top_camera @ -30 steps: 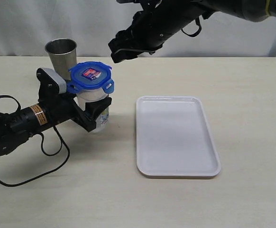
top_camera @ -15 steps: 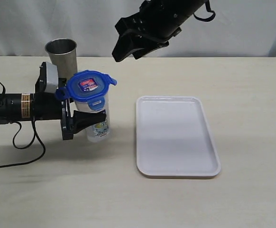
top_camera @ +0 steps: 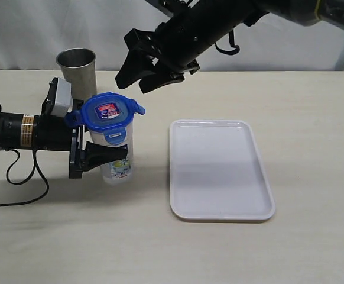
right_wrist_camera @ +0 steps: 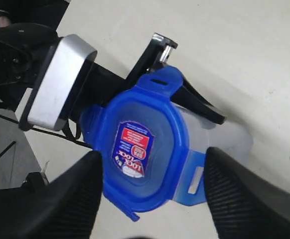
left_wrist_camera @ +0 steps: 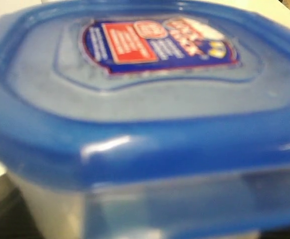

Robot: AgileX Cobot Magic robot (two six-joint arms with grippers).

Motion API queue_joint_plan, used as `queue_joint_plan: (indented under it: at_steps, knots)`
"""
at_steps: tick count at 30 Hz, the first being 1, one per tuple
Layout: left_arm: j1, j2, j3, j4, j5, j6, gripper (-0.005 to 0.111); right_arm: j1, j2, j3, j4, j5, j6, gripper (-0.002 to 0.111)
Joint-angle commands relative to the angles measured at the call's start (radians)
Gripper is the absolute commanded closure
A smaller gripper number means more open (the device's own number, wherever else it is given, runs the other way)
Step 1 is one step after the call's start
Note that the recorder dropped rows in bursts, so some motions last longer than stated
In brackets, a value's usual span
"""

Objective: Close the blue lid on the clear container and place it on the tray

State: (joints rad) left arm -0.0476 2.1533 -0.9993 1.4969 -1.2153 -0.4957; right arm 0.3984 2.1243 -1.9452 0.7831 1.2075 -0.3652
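One clear plastic container [top_camera: 117,173] with one blue lid [top_camera: 107,111], clasped in left end effector [top_camera: 110,155]. Right end effector [top_camera: 135,78] spread wide above. One white rectangular tray [top_camera: 219,171].

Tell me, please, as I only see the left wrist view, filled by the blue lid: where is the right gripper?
Observer: The right gripper hangs open above the blue lid, not touching it.
Operator: Thank you. Are the lid's flaps latched?
Observer: Not all; at least two stick outward.
Operator: And what holds the container?
Observer: The left gripper clamps the clear container from the side.
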Motion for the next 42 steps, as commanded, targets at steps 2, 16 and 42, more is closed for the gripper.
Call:
queue_joint_plan:
  at_steps: [2, 16, 42]
  knots:
    - [0.0, -0.009, -0.003, 0.009, -0.006, -0.01, 0.107, -0.001, 0.033, -0.006, 0.001, 0.014, 0.04, 0.052]
    - [0.0, -0.009, -0.003, 0.004, -0.006, -0.01, 0.107, 0.039, 0.046, -0.002, -0.039, 0.014, 0.065, 0.062]
    - [0.0, -0.009, -0.003, -0.003, -0.006, -0.035, 0.107, 0.088, 0.124, -0.002, -0.11, 0.014, 0.11, 0.078]
